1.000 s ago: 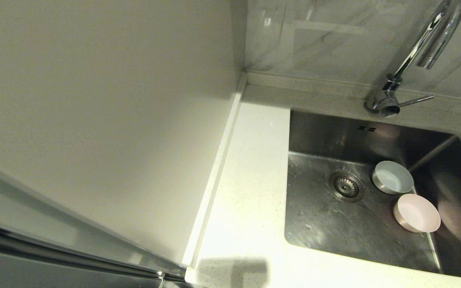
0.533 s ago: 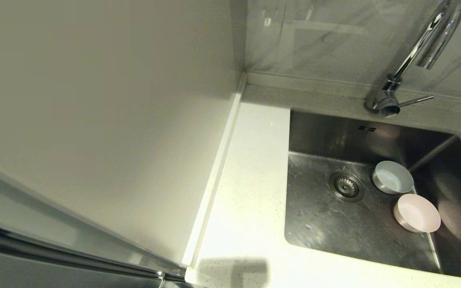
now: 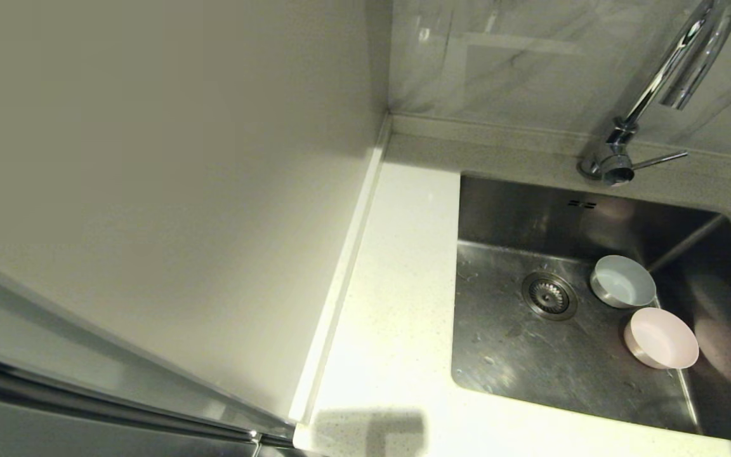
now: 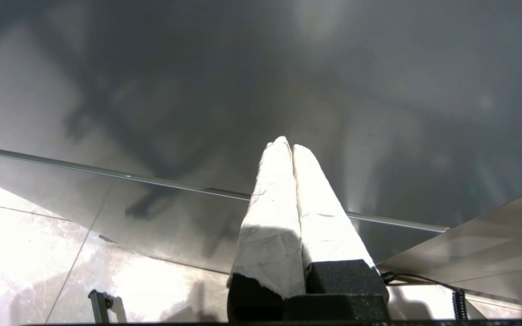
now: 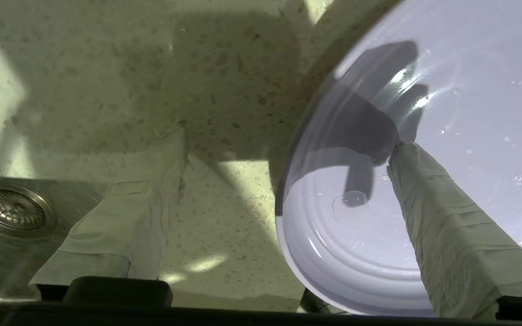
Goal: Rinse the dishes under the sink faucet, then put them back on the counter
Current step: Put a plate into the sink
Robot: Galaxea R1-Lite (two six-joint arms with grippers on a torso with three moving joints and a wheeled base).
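Nearest to us, our right hand (image 5: 288, 149) hangs over the speckled bench (image 5: 224, 203) with its taped fingers (image 5: 442, 217) spread wide and holding nothing. One finger lies over the lilac plate (image 5: 447, 90), its tip at or just above the wet surface; the other sits outside the rim, over bare bench. The plate rests flat on the bench beside the sink, out of the head view. We judge it light, stiff and breakable, and slick with the water drops on it. Since it lies flat, the raised rim is the place to pinch, one finger inside and one out.

Our left hand (image 4: 288, 147) stays parked away from the work, fingers pressed together and empty.

Farther off, in the sink (image 3: 505, 355), the pink bowl (image 3: 661, 337) and the blue-grey bowl (image 3: 623, 281) stand upright beside the drain strainer (image 3: 549, 295), close together. Their thin rims offer the grip. Beyond them rises the faucet (image 3: 657, 82), no water running.
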